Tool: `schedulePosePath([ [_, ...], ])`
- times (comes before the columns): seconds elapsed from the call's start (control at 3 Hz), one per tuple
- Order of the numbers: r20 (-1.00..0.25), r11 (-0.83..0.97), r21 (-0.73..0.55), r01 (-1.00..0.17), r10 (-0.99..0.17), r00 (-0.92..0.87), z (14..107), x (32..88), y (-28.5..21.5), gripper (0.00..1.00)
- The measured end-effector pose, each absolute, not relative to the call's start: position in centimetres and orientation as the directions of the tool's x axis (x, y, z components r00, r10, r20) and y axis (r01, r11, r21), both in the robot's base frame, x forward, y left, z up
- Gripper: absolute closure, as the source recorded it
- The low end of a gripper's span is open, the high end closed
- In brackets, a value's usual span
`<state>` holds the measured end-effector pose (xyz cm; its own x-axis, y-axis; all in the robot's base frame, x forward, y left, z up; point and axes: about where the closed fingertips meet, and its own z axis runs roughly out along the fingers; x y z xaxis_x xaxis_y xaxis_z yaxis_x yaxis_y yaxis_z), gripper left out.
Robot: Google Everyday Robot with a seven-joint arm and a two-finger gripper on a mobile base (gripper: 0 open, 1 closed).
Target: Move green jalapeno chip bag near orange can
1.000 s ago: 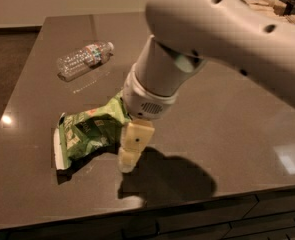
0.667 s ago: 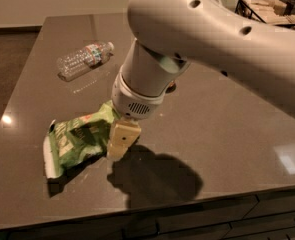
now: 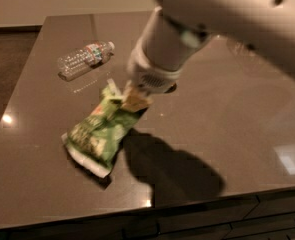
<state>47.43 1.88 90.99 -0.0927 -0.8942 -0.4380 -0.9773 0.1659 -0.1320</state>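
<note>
One gripper (image 3: pixel 135 100) | jaws pinch upper end of crumpled light-green foil chip bag (image 3: pixel 99 136) | bag's long axis trails down-left from jaws | orange can unseen

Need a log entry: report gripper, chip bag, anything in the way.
Gripper closing on top end of green jalapeno chip bag. Bag's lower end rests on table. Orange can not in view. Water bottle lying beyond, clear of bag.

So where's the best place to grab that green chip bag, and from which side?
Probably its far crimped end, from above. The green jalapeno chip bag is crumpled, its upper end raised off the table, so that thin edge suits the jaws best; the gripper holds it there, nearest the water bottle.
</note>
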Motion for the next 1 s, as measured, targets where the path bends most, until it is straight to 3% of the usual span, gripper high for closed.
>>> schedulePosePath([
  [0.33,-0.446,0.249,-0.166,-0.954,-0.882,-0.152,93.1,49.1,-1.7,0.99],
  [1.0,-0.44,0.43,-0.213,-0.877,-0.844,-0.306,94.4,52.1,-9.8,1.0],
])
